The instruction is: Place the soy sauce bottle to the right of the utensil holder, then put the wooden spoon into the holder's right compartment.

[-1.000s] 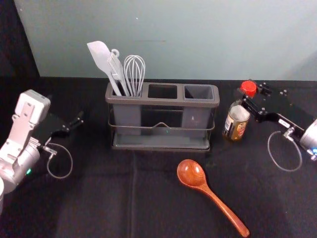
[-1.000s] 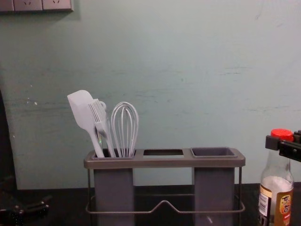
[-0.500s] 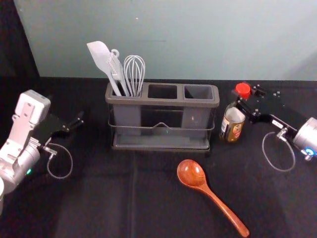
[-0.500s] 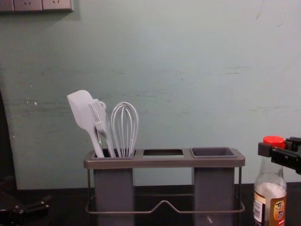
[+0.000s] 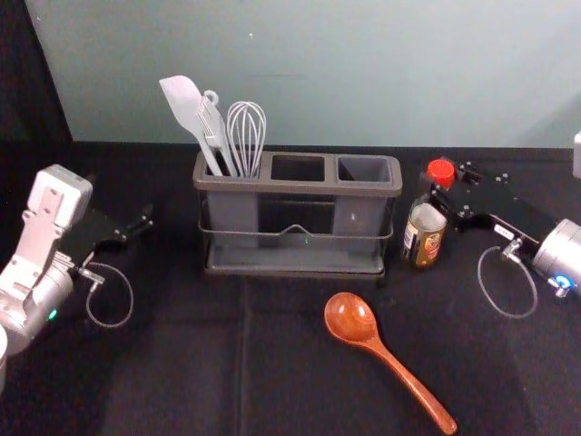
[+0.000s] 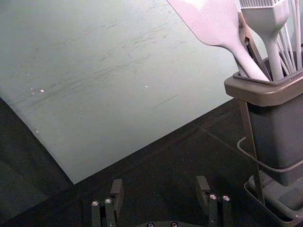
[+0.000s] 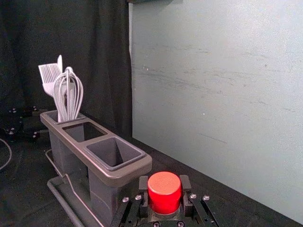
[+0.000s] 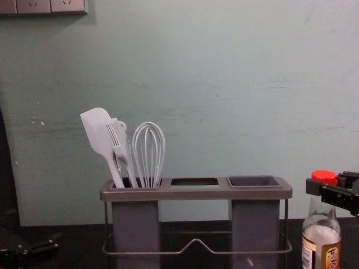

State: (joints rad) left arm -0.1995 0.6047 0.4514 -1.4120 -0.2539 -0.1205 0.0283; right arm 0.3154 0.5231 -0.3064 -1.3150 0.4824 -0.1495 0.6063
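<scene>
Plainly, the soy sauce bottle (image 5: 424, 240), red-capped and brown-labelled, was upright at three o'clock from the utensil holder (image 5: 300, 187), the right gripper (image 5: 448, 189) closed on its top. The wooden spoon (image 5: 376, 346) lay at five o'clock. White utensils (image 5: 218, 136) occupied the left compartment. Narrow black cloth (image 5: 182, 372) separated bottle and holder; a wall (image 5: 363, 82) bounded twelve o'clock. The left gripper (image 5: 136, 229), parked at nine, gaped wide, holding nothing.
</scene>
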